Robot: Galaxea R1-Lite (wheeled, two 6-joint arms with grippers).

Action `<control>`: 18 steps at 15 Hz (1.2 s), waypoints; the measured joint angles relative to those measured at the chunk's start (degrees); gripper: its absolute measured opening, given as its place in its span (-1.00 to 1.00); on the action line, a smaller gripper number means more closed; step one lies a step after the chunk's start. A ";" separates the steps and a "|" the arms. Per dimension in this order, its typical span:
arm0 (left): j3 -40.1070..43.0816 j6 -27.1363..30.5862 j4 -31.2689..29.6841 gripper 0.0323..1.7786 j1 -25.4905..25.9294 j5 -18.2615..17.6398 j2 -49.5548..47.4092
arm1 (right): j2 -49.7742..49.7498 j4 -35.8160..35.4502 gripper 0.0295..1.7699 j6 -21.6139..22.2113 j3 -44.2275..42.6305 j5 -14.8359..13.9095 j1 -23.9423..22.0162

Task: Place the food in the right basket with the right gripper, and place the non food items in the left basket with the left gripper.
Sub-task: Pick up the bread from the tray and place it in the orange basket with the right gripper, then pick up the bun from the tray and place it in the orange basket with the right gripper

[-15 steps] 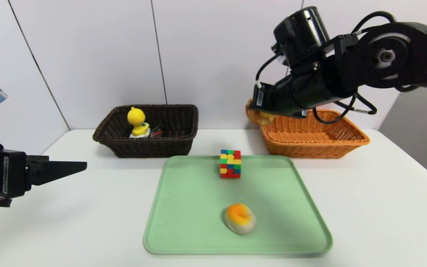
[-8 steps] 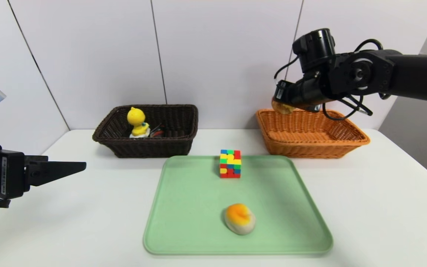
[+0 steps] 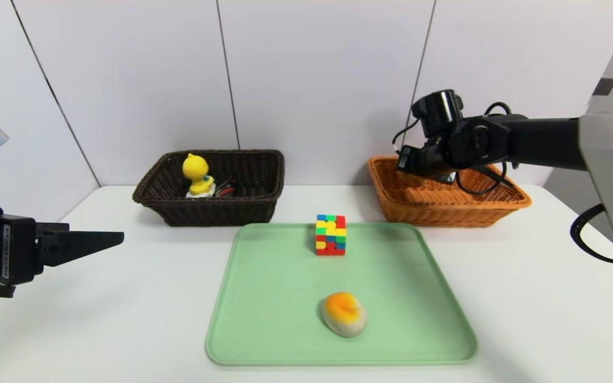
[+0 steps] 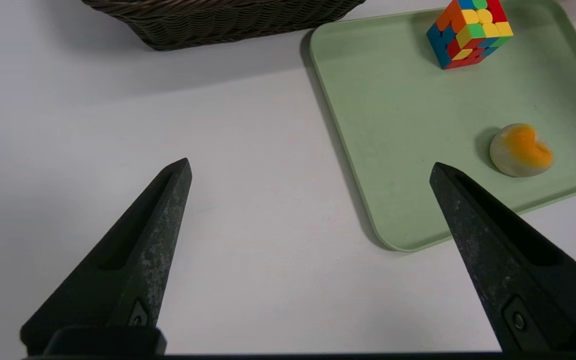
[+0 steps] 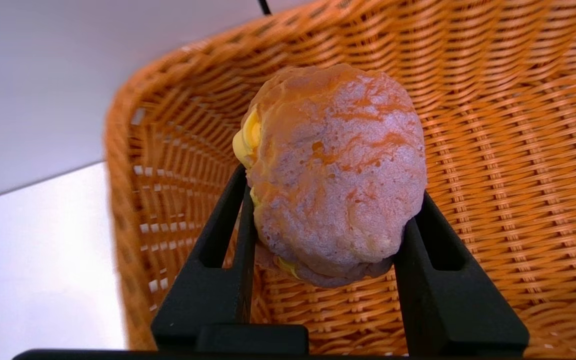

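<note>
A green plastic tray (image 3: 264,298) sits at the table's middle, with the multicoloured puzzle cube (image 3: 331,234) at its far edge and the pale bun with orange centre (image 3: 344,314) nearer. Behind the tray, the dark brown wicker basket (image 3: 216,210) stands far left, holding the yellow duck toy (image 3: 198,175); the orange wicker basket (image 3: 445,210) stands far right. The black right gripper (image 5: 325,227) holds the tan crackled bun (image 5: 335,172) inside the orange basket.

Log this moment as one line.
right gripper: holds crackled bun inside orange basket | left gripper: open, parked | tray: cube, orange-centred bun
</note>
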 joint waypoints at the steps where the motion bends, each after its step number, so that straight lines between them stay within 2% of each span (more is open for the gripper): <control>1: 0.00 -0.02 -0.02 0.90 0.00 0.00 0.11 | 0.74 0.05 -0.15 -0.43 0.00 -0.01 -0.11; 5: 0.05 -0.02 -0.07 0.90 0.00 0.00 0.51 | 2.34 -0.72 0.27 -1.32 -0.02 -0.41 -0.28; 9: 0.22 -0.02 0.00 0.90 0.00 -0.02 0.83 | 1.21 -1.52 0.54 -1.32 -0.09 -2.22 -0.50; 12: 0.29 -0.02 -0.05 0.90 -0.05 -0.24 0.96 | -0.78 2.47 0.66 -1.37 -0.11 -2.38 0.11; 16: 0.20 0.00 0.00 0.90 -0.07 -0.22 0.85 | -1.94 2.73 0.77 -1.16 0.00 -2.49 0.13; 18: 0.60 0.00 0.20 0.90 -0.02 -0.20 0.05 | -4.91 2.83 0.81 -0.99 0.00 -2.90 2.12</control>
